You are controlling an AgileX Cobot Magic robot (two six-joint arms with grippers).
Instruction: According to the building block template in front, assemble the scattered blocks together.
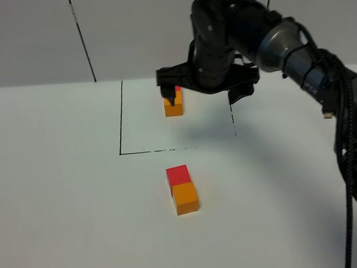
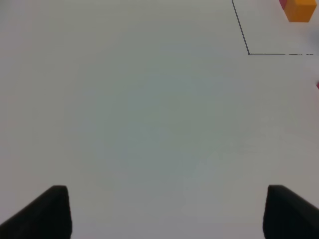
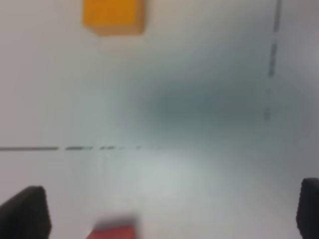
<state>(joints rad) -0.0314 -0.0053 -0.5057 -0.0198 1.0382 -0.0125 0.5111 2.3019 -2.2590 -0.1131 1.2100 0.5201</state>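
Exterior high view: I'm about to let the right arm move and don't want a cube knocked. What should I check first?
1. Right gripper open, nothing held: ok.
2. Right gripper clear of the pair inside the square: cannot tell; one fingertip overlaps its red cube.
3. Pair in front of the square, red touching orange: ok.
4. Both pairs in the same colour order, red behind orange: ok.
5. Left gripper open, empty and away from the cubes: ok.

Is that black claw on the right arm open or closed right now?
Open. In its wrist view the right gripper has its two fingertips far apart at opposite edges, with nothing held between them.
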